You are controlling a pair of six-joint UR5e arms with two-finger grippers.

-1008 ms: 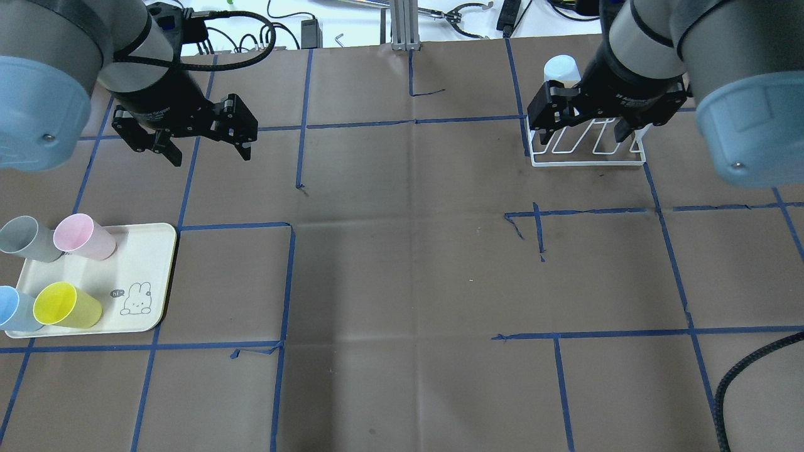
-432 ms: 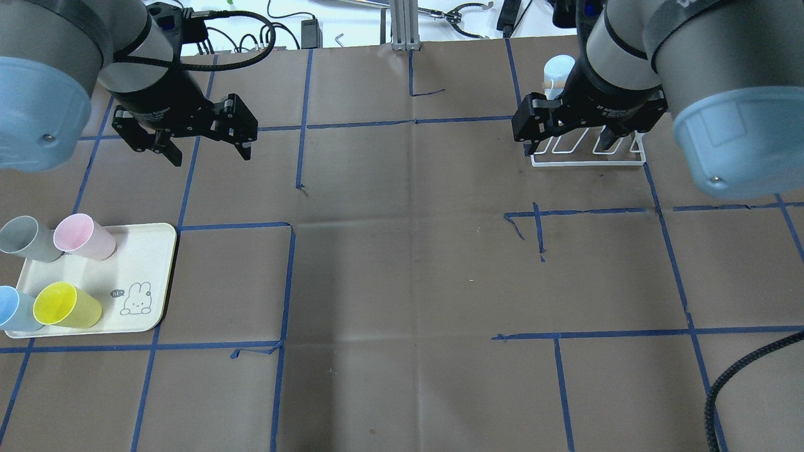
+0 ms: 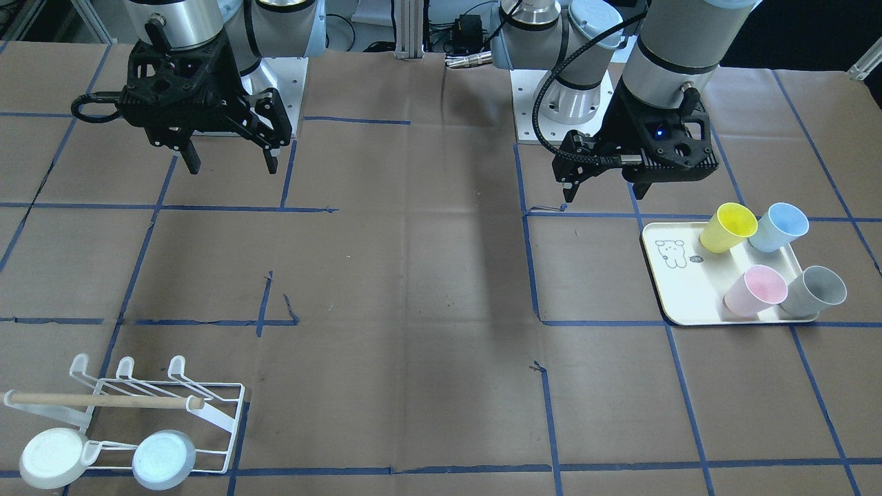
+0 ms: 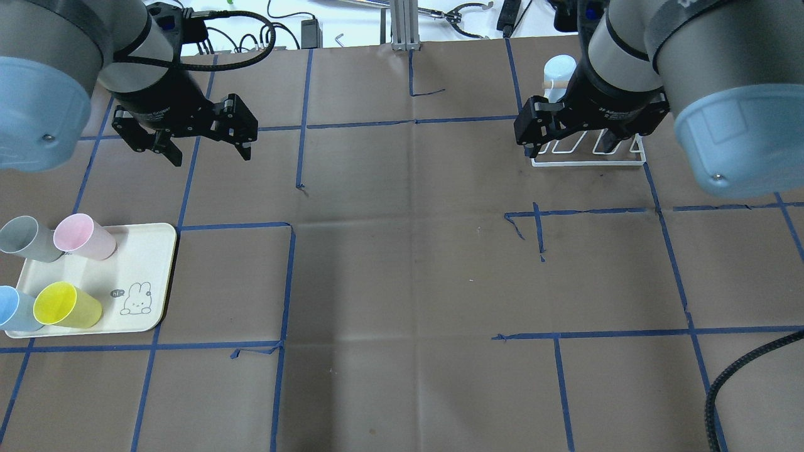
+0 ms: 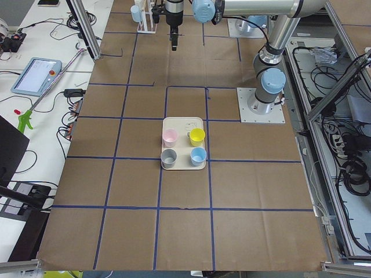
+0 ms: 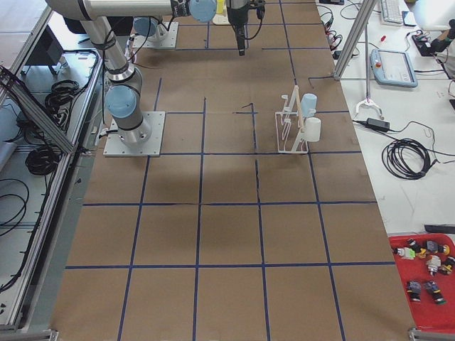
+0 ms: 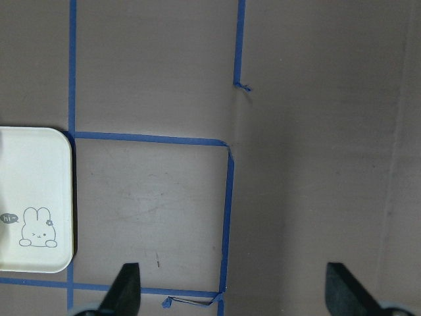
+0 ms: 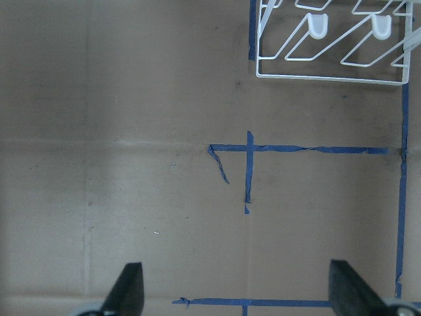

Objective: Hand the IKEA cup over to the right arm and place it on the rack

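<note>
Several IKEA cups stand on the cream tray: grey, pink, blue and yellow. My left gripper is open and empty, hovering beyond the tray's far right corner; its wrist view shows the tray edge. My right gripper is open and empty above the near side of the white wire rack. The rack holds two upturned cups, one white and one pale blue. The right wrist view shows the rack's prongs.
Brown paper with blue tape lines covers the table. Cables and tools lie past the far edge. A black ribbed hose hangs at the near right.
My right gripper has shifted a little left and towards the table's near edge, still over the rack, and stays open. The left arm and the tray cups have not moved.
</note>
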